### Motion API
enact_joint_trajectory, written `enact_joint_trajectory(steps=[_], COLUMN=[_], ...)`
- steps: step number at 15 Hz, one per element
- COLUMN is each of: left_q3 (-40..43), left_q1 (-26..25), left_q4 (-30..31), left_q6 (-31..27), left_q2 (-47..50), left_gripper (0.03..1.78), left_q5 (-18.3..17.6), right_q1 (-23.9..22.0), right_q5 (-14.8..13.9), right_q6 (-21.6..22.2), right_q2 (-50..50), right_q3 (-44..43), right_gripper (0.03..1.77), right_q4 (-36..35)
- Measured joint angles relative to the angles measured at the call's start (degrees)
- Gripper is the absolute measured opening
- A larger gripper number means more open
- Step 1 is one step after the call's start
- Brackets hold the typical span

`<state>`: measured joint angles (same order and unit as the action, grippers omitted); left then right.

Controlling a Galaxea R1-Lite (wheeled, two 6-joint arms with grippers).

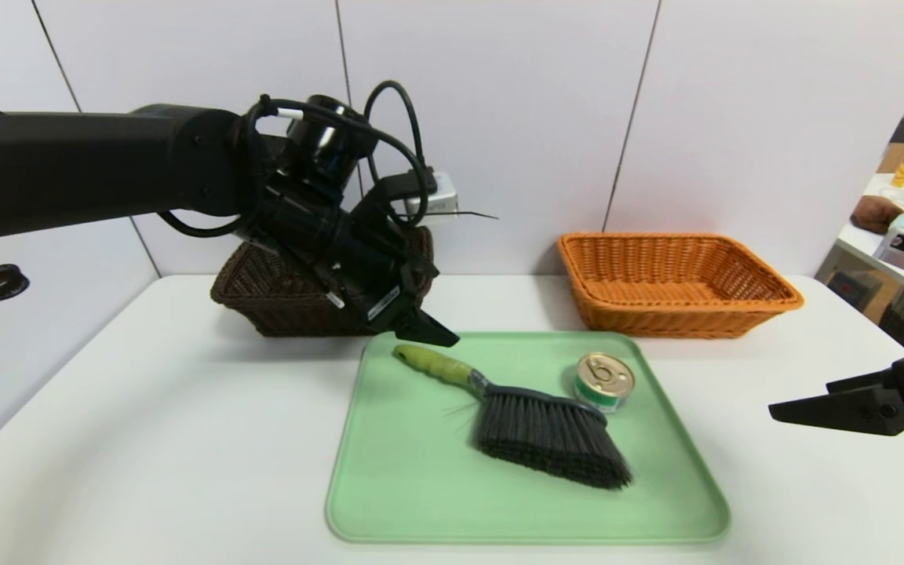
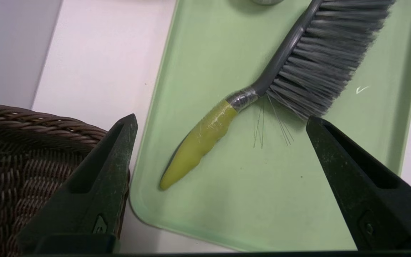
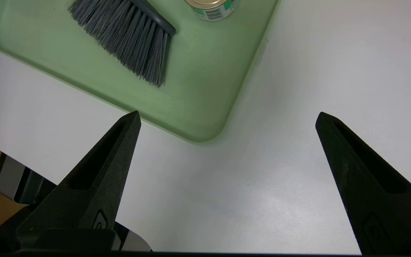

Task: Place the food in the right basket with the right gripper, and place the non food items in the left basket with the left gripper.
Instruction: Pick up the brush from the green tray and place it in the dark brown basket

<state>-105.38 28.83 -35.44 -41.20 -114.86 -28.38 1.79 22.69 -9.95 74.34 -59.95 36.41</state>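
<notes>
Brush (image 1: 530,416) lies diagonal on the tray (image 1: 389,502), handle toward its far-left corner, can (image 1: 605,380) just right; left gripper (image 1: 428,329) above that corner, jaws wide, empty; right gripper (image 1: 781,410) off tray's right edge, jaws wide, empty.

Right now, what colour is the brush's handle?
Yellow-green, joined to a grey neck; the brush handle shows best in the left wrist view.

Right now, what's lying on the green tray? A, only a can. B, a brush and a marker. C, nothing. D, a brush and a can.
D: the brush and the can both lie on the tray; no marker shows there.
</notes>
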Motion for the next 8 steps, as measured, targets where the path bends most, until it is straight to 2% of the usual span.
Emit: enact_joint_trajectory(steps=[5,8], left_q3=[-0.9,-1.0], left_q1=[1.1,1.2], left_q4=[-5.2,-8.3], left_q6=[-1.6,-8.0], left_q2=[-3.1,-4.3], left_gripper=[1.69,1.69], left_q5=[0.9,0.7], right_q1=[-0.1,-0.1], right_q5=[0.0,0.0], right_q6=[-0.1,-0.1], right_q2=[-0.5,-0.5], right_q3=[0.5,0.7], right_gripper=[1.70,1.70], right_q4=[0.0,0.1])
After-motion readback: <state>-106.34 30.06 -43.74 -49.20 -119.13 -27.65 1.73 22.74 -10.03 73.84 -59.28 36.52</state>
